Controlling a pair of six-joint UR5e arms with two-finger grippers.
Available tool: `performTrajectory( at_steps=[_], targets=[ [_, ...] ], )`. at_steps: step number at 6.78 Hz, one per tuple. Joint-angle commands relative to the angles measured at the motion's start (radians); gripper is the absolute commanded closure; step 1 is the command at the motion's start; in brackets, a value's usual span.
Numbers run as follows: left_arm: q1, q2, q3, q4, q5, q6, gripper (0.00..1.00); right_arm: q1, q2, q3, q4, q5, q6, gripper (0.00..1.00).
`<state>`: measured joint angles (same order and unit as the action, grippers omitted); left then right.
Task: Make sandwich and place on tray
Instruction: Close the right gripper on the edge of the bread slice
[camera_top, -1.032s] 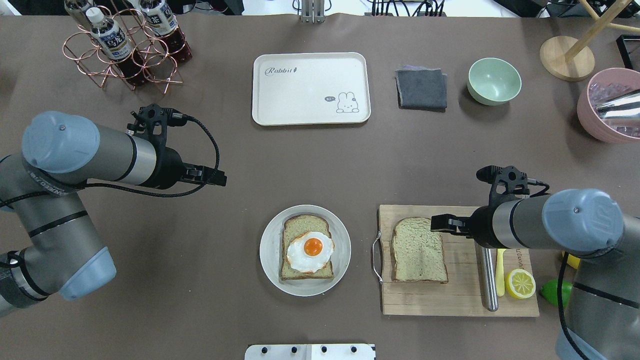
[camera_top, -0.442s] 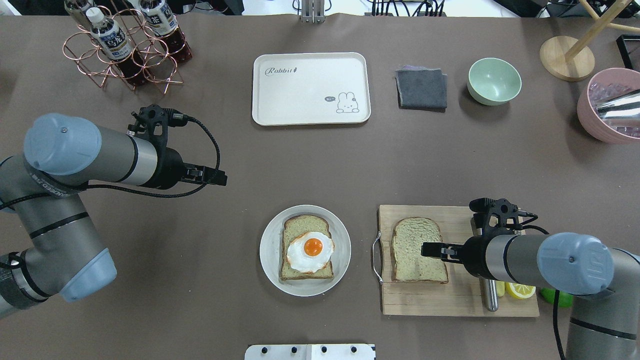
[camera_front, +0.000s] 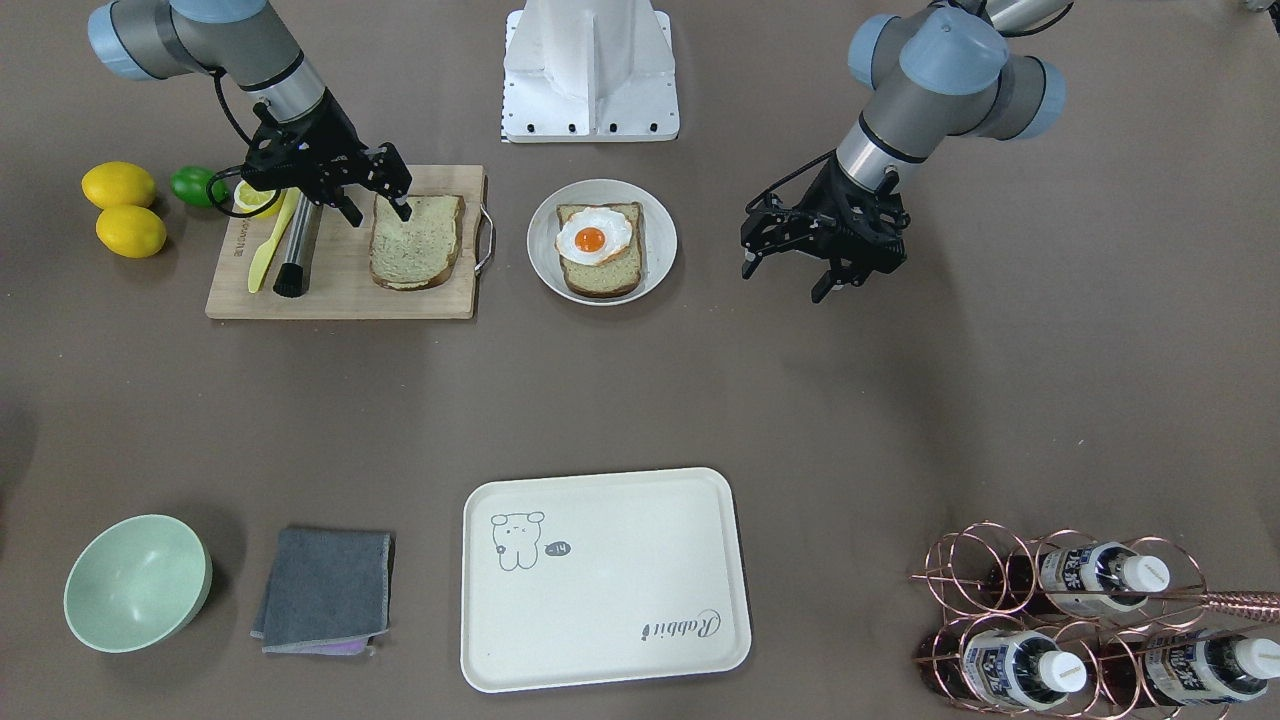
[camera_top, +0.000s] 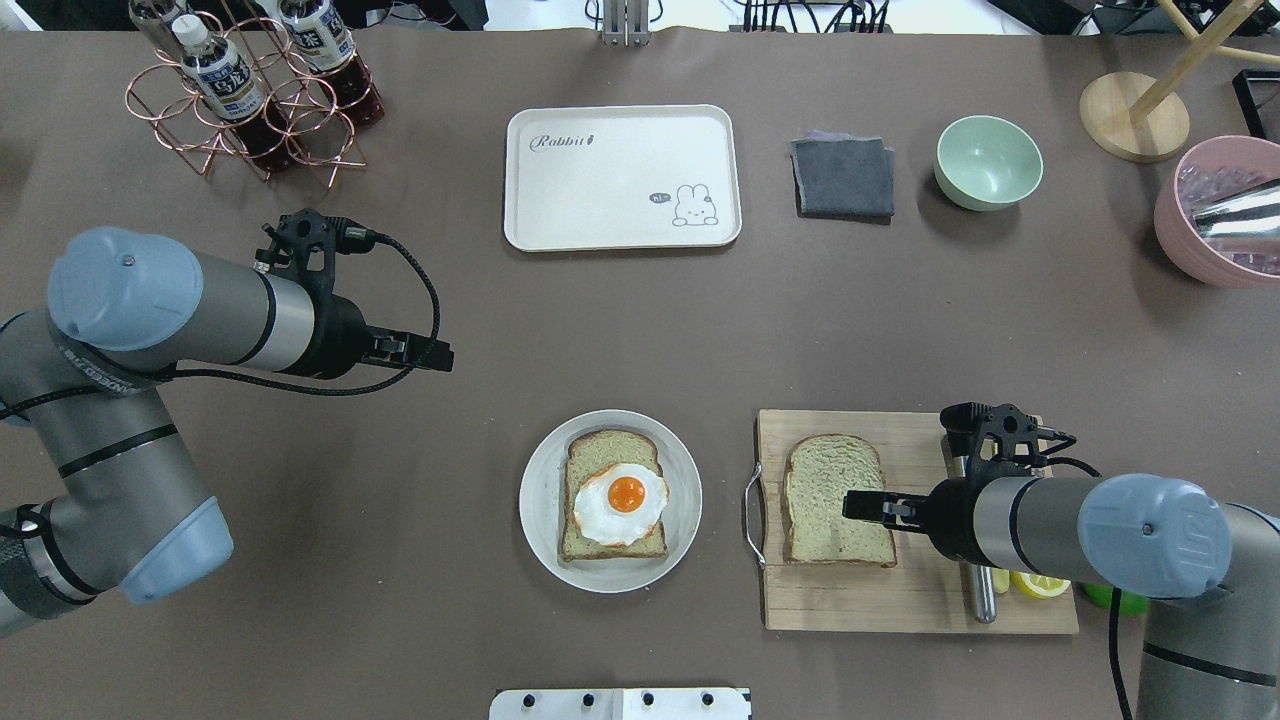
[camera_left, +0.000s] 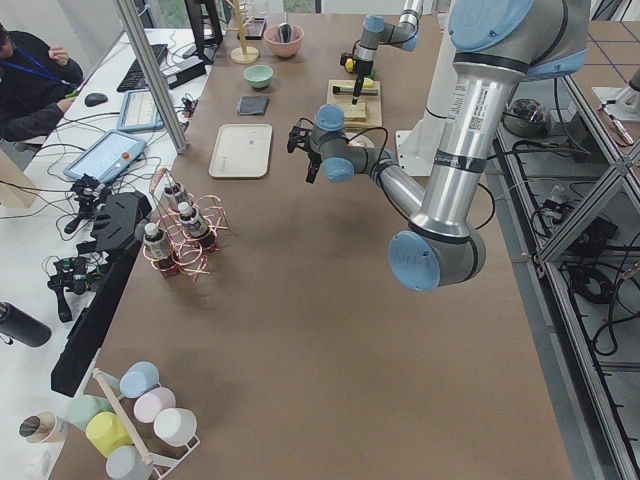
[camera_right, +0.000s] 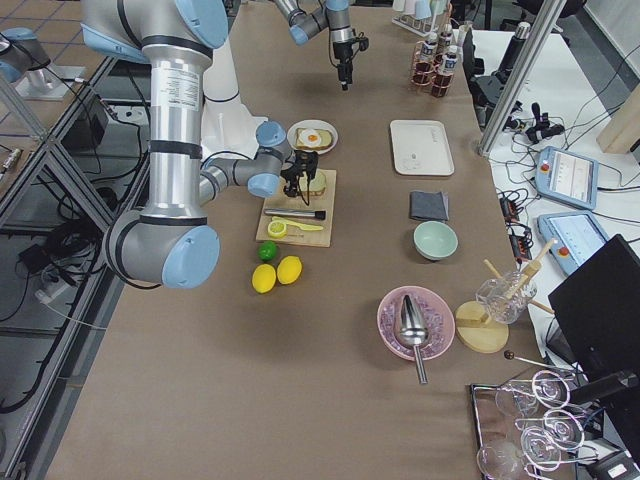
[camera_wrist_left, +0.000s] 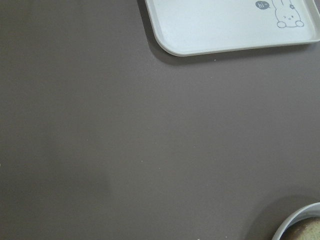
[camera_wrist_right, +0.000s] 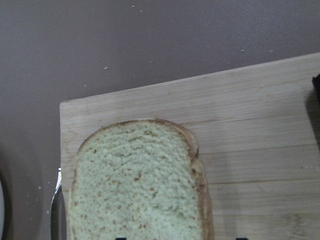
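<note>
One bread slice (camera_top: 820, 500) lies on the wooden cutting board (camera_top: 920, 600); it also shows in the right wrist view (camera_wrist_right: 135, 185). The other slice (camera_top: 610, 450) lies on a round white plate (camera_top: 535, 500) with the fried egg (camera_top: 622, 500) on top. The cream tray (camera_top: 620, 175) stands bare at the far middle. My right gripper (camera_top: 865, 505) is open, just above the right edge of the slice on the board, and holds nothing. My left gripper (camera_top: 435, 355) is open and empty, above bare table left of the plate.
On the board's right part lie a steel rod (camera_top: 978, 595), a yellow knife and a lemon half (camera_top: 1040, 583). Whole lemons (camera_front: 120, 185) and a lime lie beside it. A grey cloth (camera_top: 843, 177), a green bowl (camera_top: 988, 160), a pink bowl (camera_top: 1215, 215) and a bottle rack (camera_top: 250, 90) stand at the far side.
My right gripper has moved toward the robot's side of the table, from the slice's far right corner to the middle of its right edge, still open. The left arm has not moved.
</note>
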<state>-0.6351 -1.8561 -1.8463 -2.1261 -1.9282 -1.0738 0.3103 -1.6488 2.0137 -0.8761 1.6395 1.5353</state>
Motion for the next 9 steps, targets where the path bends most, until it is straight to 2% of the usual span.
performTrajectory(
  at_steps=[1, 4, 6, 8, 9],
  targets=[
    [0.000, 0.000, 0.001, 0.002, 0.000, 0.002, 0.03, -0.010, -0.016, 0.000, 0.000, -0.009, -0.003, 0.22],
    [0.000, -0.002, 0.001, 0.002, -0.002, 0.003, 0.03, -0.023, -0.016, 0.000, -0.001, -0.020, 0.002, 0.28],
    [0.000, -0.002, 0.002, 0.000, -0.002, 0.006, 0.03, -0.042, -0.017, 0.002, -0.001, -0.040, 0.002, 0.28],
    [0.000, -0.002, 0.002, 0.002, -0.002, 0.006, 0.03, -0.052, -0.017, 0.002, -0.003, -0.040, 0.006, 0.48],
    [0.000, 0.000, 0.002, 0.002, 0.000, 0.006, 0.03, -0.060, -0.017, 0.000, -0.003, -0.040, 0.005, 0.47]
  ],
)
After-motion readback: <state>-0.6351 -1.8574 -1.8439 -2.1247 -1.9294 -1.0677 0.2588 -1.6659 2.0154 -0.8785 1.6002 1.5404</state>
